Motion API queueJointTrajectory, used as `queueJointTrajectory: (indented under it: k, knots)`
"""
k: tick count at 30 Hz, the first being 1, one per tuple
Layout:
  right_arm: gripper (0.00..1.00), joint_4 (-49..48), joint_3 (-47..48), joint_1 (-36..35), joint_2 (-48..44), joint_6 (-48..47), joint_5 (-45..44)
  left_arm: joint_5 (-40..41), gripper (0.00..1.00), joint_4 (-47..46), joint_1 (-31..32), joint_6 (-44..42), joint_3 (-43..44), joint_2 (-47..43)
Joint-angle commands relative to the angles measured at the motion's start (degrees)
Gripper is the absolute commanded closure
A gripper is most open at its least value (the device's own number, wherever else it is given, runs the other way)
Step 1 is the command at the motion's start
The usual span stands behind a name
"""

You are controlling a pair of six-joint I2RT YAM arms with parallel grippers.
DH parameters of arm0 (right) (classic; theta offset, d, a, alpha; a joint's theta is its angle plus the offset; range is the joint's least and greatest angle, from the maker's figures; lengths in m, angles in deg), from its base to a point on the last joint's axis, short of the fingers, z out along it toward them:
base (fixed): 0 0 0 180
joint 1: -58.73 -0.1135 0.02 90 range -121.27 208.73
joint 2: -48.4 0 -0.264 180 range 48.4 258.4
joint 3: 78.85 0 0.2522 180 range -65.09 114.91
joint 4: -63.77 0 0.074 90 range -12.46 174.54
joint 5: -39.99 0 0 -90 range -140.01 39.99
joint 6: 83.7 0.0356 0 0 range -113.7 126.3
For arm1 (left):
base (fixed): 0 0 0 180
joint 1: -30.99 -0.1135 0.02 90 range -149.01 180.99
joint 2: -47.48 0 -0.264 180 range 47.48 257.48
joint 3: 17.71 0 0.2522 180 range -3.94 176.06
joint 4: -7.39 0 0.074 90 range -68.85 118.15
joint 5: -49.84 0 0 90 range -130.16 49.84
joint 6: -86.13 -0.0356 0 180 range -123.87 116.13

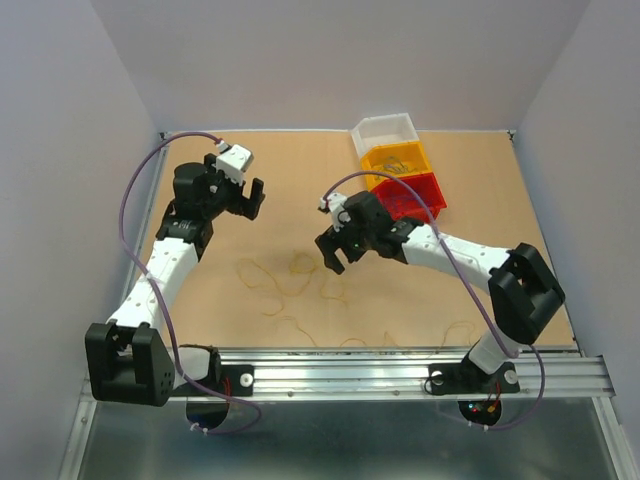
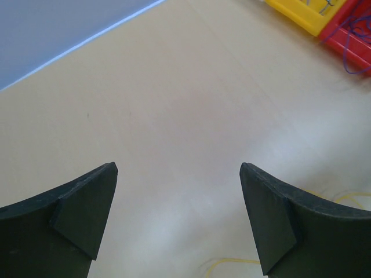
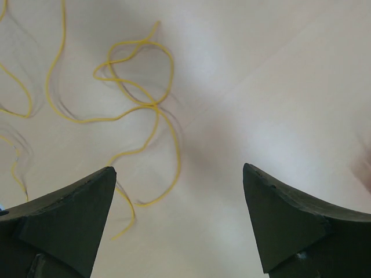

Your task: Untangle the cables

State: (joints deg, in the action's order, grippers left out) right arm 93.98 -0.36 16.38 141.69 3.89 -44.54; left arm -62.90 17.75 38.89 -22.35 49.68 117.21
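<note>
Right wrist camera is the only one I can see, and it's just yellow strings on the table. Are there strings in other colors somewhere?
Observer: Yes. The left wrist camera shows a dark purple thread lying in a red bin.
Operator: Where's that bin?
Observer: At the far right of the table. It is the nearest of three bins in a row, with a yellow bin and then a clear bin behind it.
Operator: What's the other arm doing?
Observer: The left gripper is open and empty, above the table, to the far left of the yellow cables.
</note>
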Motion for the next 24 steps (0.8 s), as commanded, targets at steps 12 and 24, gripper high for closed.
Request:
queueJointTrajectory:
  k: [12, 24]
  knots:
    - [0.06, -2.91, 7.34, -4.14, 11.81, -3.56, 1.03, -3.98, 0.01, -6.88, -4.65, 4.24, -1.77, -0.56]
    - [0.7, 2.1, 11.74, -6.26, 16.58, -4.7, -4.06, -6.25, 0.01, -7.06, -4.83, 3.89, -1.86, -0.13]
